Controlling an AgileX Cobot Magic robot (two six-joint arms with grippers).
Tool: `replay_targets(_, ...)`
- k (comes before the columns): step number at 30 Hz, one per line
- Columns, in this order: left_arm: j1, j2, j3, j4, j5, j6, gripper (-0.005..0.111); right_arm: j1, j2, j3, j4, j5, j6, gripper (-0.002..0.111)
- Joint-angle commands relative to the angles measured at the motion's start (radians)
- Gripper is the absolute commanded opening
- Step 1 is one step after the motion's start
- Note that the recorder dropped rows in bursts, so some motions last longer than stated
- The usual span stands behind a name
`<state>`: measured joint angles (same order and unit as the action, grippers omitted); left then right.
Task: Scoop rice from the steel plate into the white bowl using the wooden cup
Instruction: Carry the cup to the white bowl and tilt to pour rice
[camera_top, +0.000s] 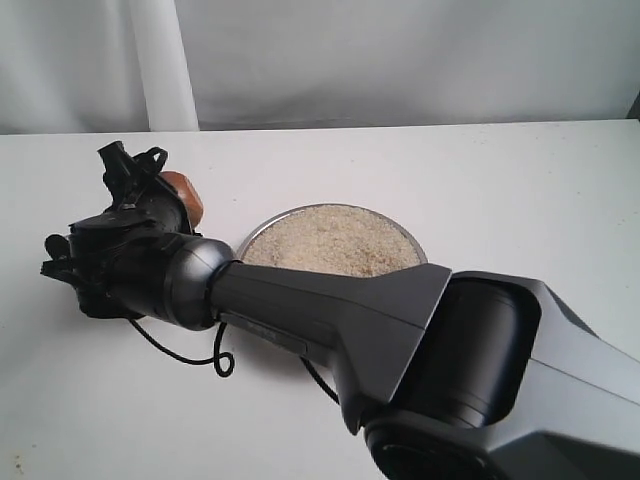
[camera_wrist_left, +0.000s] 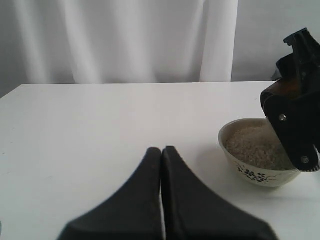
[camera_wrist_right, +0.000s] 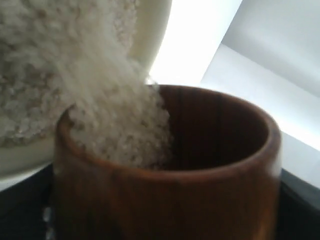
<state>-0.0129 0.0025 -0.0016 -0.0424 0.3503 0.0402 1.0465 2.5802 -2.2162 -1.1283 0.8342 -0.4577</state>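
You are mid-pour. Your right gripper (camera_top: 158, 192) is clamped around the wooden cup (camera_top: 186, 196), which is tipped at the left of the exterior frame. Rice (camera_wrist_right: 117, 125) is sliding over the cup's lip into the white bowl (camera_wrist_left: 257, 174), which looks well over half full. The steel plate (camera_top: 258, 232), at centre frame, holds a broad heap, so I judge that more scoops remain. Your left gripper (camera_wrist_left: 161, 156) is pinched closed on nothing, apart from the bowl. No brand or writing is legible; the bowl carries only a dark flower motif.
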Motion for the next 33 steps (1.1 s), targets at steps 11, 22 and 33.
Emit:
replay_targets(11,-0.003,-0.003,0.002,0.000,-0.006,-0.004,0.000,0.011,-0.018,-0.008,-0.095,0.006,-0.105,0.000)
replay_targets(22,-0.003,-0.003,0.002,0.000,-0.006,-0.004,0.000,0.037,-0.060,-0.008,-0.118,-0.011,-0.171,0.000)
replay_targets(33,-0.003,-0.003,0.002,0.000,-0.006,-0.004,0.000,0.041,-0.066,-0.008,-0.123,-0.011,-0.199,0.000)
